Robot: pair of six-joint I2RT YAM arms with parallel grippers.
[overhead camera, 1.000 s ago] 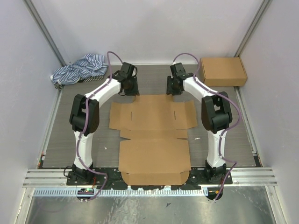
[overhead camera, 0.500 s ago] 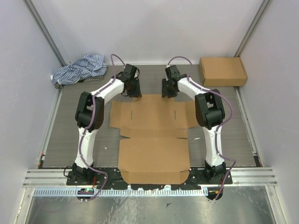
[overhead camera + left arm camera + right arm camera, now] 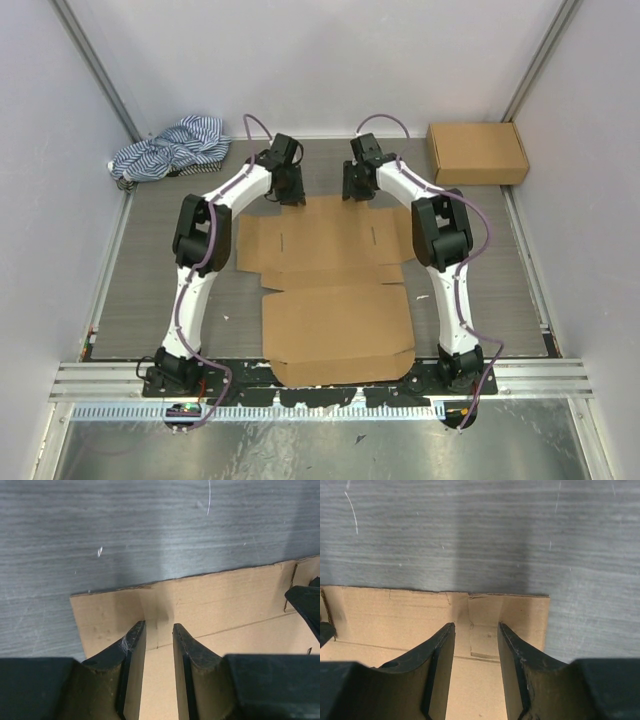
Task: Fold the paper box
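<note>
- The paper box (image 3: 335, 300) lay unfolded and flat on the table (image 3: 150, 280), between the two arms, its flaps spread to both sides.
- The left gripper (image 3: 159, 625) hung over the box's far left corner flap, its fingers slightly parted with nothing gripped between them.
- The right gripper (image 3: 476, 625) hung over the box's far right corner flap, fingers parted a little wider, also empty.
- A second cardboard box (image 3: 478, 152) sat beyond the paper box's far right corner.
- A striped cloth (image 3: 170, 147) lay beyond its far left corner.
</note>
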